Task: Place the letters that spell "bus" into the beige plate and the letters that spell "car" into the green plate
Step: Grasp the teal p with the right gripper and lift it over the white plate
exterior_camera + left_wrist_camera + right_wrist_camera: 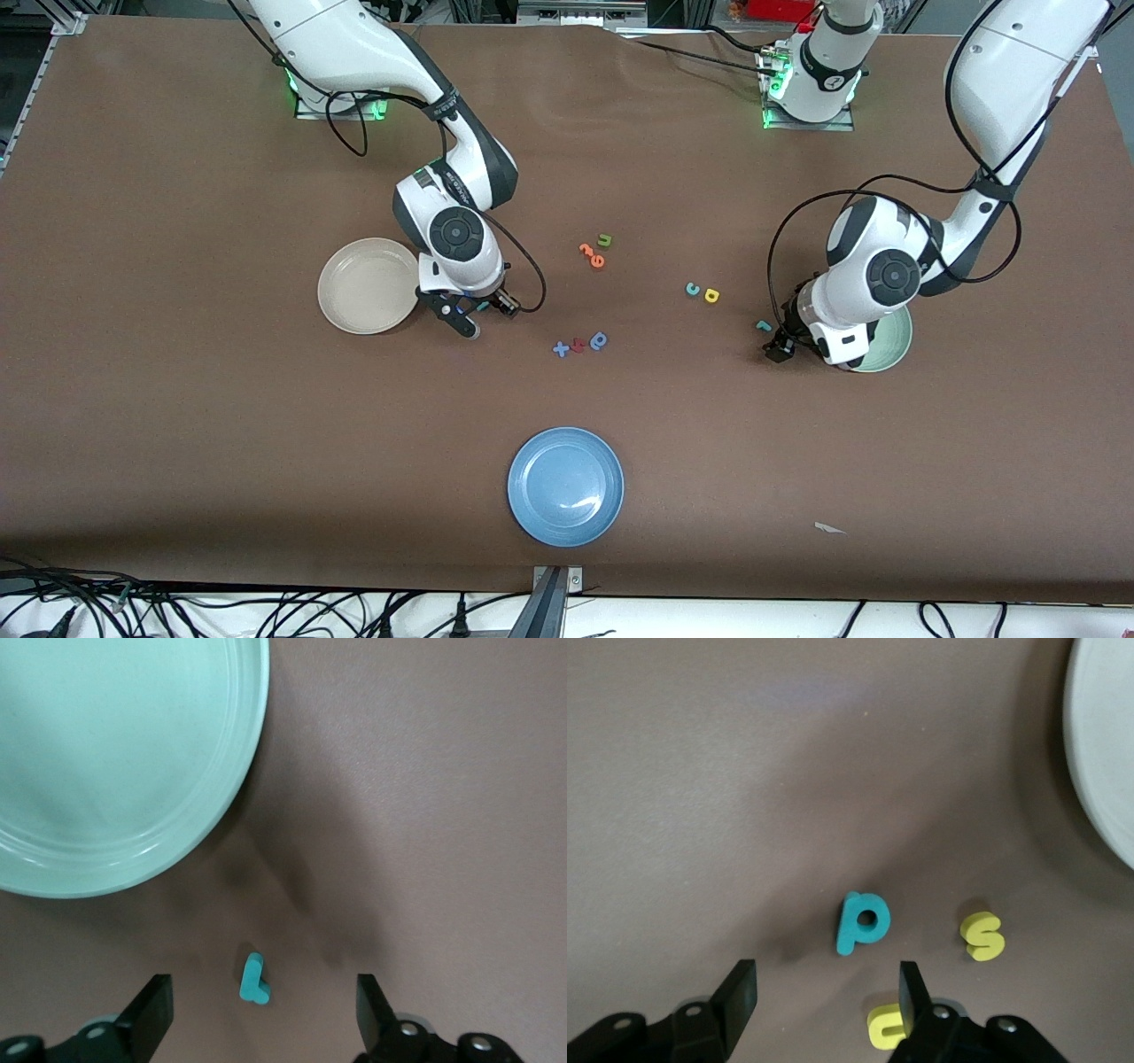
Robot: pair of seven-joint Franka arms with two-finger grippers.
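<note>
Right wrist view alone shows yellow "s" (pixel 982 935) (both hands released).

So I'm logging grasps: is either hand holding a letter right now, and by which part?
Nothing is held. The left hand stands open around the teal "r"; the right hand is open by the teal "p".

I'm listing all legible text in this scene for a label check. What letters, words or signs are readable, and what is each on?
"p": teal foam letter on the table, in the right wrist view.
"s": yellow foam letter beside it.
"u": yellow foam letter, partly hidden by the right gripper.
"r": teal foam letter near the green plate.
"u": green foam letter.
Other foam letters: too small to read.
No printed labels or brands are readable.
</note>
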